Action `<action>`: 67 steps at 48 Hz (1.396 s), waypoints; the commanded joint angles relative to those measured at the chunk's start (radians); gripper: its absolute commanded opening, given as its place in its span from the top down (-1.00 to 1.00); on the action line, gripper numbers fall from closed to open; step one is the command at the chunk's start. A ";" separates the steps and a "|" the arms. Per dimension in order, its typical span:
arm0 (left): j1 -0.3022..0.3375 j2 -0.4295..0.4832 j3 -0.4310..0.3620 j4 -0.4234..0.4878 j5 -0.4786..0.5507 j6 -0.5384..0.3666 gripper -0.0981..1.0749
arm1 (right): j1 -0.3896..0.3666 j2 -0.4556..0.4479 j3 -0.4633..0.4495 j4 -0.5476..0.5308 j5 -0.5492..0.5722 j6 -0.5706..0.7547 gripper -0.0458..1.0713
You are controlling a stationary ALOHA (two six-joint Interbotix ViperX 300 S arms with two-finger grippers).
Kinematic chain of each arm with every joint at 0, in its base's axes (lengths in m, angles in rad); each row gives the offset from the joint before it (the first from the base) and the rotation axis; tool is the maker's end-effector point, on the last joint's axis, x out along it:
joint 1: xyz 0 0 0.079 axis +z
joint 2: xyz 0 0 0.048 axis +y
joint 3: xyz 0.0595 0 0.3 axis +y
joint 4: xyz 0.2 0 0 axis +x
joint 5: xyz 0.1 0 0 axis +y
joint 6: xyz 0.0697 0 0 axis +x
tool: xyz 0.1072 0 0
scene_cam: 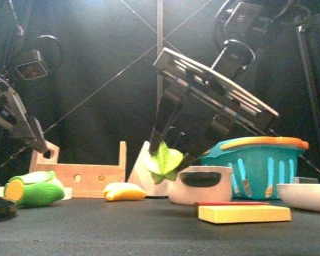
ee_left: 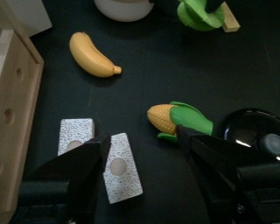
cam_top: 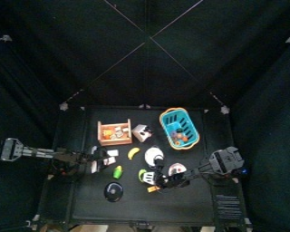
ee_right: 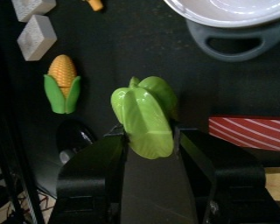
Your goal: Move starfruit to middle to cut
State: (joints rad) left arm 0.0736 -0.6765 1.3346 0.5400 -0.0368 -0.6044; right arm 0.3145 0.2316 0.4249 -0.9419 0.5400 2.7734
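The starfruit [ee_right: 145,118], a chunky yellow-green toy fruit, sits between the jaws of my right gripper [ee_right: 149,138], which is shut on it. In the front view the starfruit [scene_cam: 166,160] hangs just above the table beside the grey pot [scene_cam: 203,185]. From above, the right gripper [cam_top: 158,178] is near the table's front middle. My left gripper [ee_left: 149,175] stands open over a grey speckled block [ee_left: 122,166], at the table's left [cam_top: 97,166], gripping nothing.
A corn cob [ee_left: 178,118], a banana [ee_left: 94,54] and a second grey block [ee_left: 77,136] lie near the left gripper. A wooden rack [cam_top: 115,132], blue basket [cam_top: 179,127], white bowl [ee_right: 230,9], red-striped piece [ee_right: 250,131] and yellow block [scene_cam: 243,213] surround the middle.
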 commanded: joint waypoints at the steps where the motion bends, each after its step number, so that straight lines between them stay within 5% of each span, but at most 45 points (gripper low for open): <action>1: 0.002 0.002 -0.009 0.000 -0.008 0.000 -0.78 | -0.003 -0.014 -0.014 -0.003 -0.011 0.003 -0.31; 17: 0.002 0.002 -0.008 -0.002 -0.008 0.000 -0.78 | -0.005 0.040 -0.018 0.021 -0.060 0.006 -0.35; 36: 0.002 0.002 -0.008 0.000 -0.006 0.000 -0.78 | -0.005 0.046 -0.015 0.020 -0.044 0.005 -0.68; 67: 0.002 0.002 -0.006 -0.002 -0.006 0.000 -0.78 | -0.002 0.002 -0.026 -0.020 0.005 -0.017 -0.69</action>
State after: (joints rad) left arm 0.0736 -0.6765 1.3392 0.5400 -0.0368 -0.6044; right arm 0.3145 0.2792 0.4126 -0.9526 0.5400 2.7581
